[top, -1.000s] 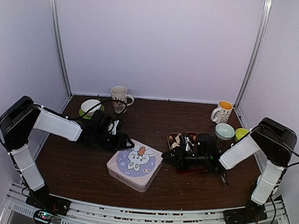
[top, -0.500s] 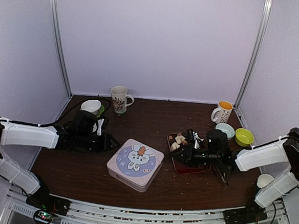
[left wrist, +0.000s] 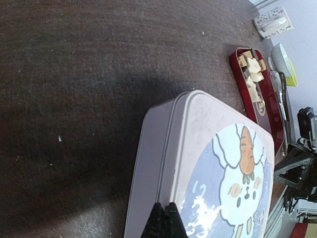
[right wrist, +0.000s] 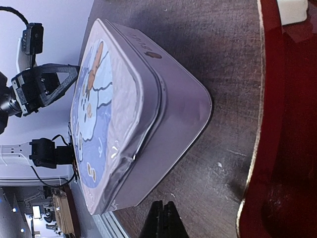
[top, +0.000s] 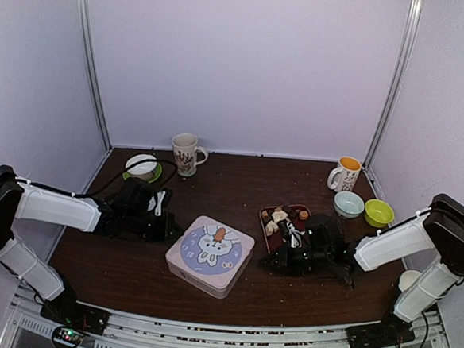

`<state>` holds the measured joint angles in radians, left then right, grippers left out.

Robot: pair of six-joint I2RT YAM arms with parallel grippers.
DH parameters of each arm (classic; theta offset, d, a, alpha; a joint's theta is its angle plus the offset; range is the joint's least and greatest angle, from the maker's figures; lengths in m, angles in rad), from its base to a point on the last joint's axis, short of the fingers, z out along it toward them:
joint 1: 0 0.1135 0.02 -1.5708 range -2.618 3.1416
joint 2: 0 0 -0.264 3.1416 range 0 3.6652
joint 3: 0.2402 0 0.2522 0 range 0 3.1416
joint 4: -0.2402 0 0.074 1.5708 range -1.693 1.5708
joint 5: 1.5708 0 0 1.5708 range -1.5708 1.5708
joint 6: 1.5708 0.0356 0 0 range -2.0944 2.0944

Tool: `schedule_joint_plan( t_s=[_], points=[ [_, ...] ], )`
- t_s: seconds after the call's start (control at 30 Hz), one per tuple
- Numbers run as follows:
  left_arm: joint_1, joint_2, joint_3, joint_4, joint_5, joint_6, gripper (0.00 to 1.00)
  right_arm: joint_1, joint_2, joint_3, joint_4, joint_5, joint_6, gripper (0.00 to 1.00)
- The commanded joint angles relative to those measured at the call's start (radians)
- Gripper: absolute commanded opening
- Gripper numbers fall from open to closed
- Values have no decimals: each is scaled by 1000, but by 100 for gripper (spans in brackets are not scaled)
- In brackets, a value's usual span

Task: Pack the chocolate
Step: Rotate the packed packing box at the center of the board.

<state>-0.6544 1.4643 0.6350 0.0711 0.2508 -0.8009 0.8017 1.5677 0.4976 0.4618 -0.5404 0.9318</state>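
Observation:
The chocolate (top: 277,219) is a small heap of tan and cream pieces at the far end of a dark-red tray (top: 303,241); the left wrist view shows the chocolate (left wrist: 252,74) too. A closed lilac tin with a rabbit lid (top: 209,254) lies left of the tray. My left gripper (top: 175,232) is shut and empty, its tips (left wrist: 166,218) just over the tin's left edge (left wrist: 163,163). My right gripper (top: 265,263) is shut and empty, low over the table between tin (right wrist: 133,114) and tray (right wrist: 287,148); its tips (right wrist: 163,218) touch neither.
A patterned mug (top: 186,153) and a white bowl on a green saucer (top: 142,166) stand back left. An orange-filled mug (top: 345,174), a pale bowl (top: 348,203) and a green bowl (top: 379,212) stand back right. Metal tongs (left wrist: 281,106) lie beside the tray.
Both grippers have closed. The left gripper has slid slightly nearer along the tin's left edge. The right gripper has moved from over the tray towards the table beside the tin.

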Motion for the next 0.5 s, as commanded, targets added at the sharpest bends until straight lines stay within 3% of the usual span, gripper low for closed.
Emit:
schedule_joint_plan(
  t_s=[0.0, 0.47],
  points=[
    [-16, 47, -25, -68, 31, 16, 0, 8, 49, 52, 11, 31, 7, 0],
    [-140, 43, 0, -51, 44, -81, 0, 2, 189, 221, -46, 37, -51, 0]
  ],
)
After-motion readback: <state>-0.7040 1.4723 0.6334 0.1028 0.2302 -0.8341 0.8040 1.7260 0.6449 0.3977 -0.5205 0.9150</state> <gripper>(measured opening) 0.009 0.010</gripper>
